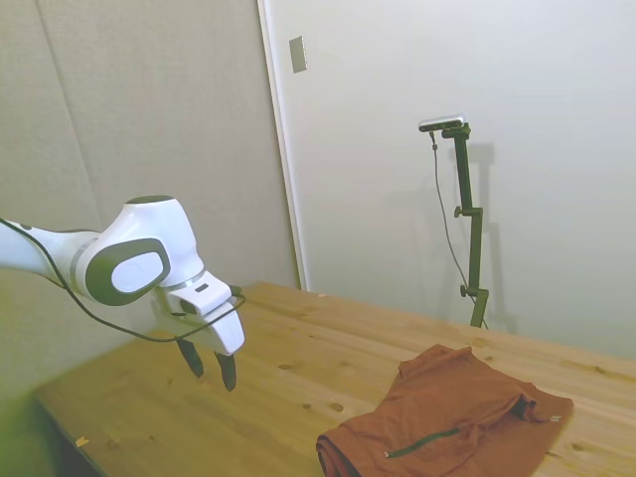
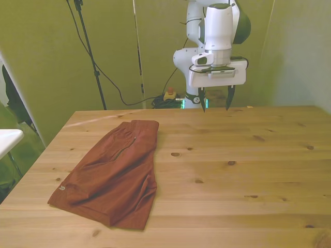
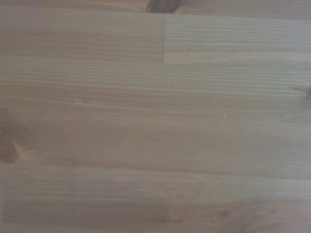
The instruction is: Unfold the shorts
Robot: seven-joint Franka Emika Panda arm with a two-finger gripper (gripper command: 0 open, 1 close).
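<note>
Nearest to where I stand, the shorts [image 2: 115, 173] lie folded over on themselves on the wooden table [image 2: 248, 165], toward the front view's left, one leg stacked on the other so only a single leg's outline shows. A small pale tag [image 2: 61, 188] sits at the near hem corner, and the dark pocket zip [image 1: 422, 443] runs across the top layer in the side view. Farther back, well apart from the cloth, the gripper [image 2: 214, 99] hangs above the table's far edge with its two dark fingers [image 2: 202, 99] spread and nothing between them; the wrist view shows only bare planks. From here I'd worry about the pinch: the fabric looks soft and thin, so a grasp that comes down too deep could catch both layers and drag the whole garment across the wood instead of opening it, while a shallow one may slip off the fold edge.
</note>
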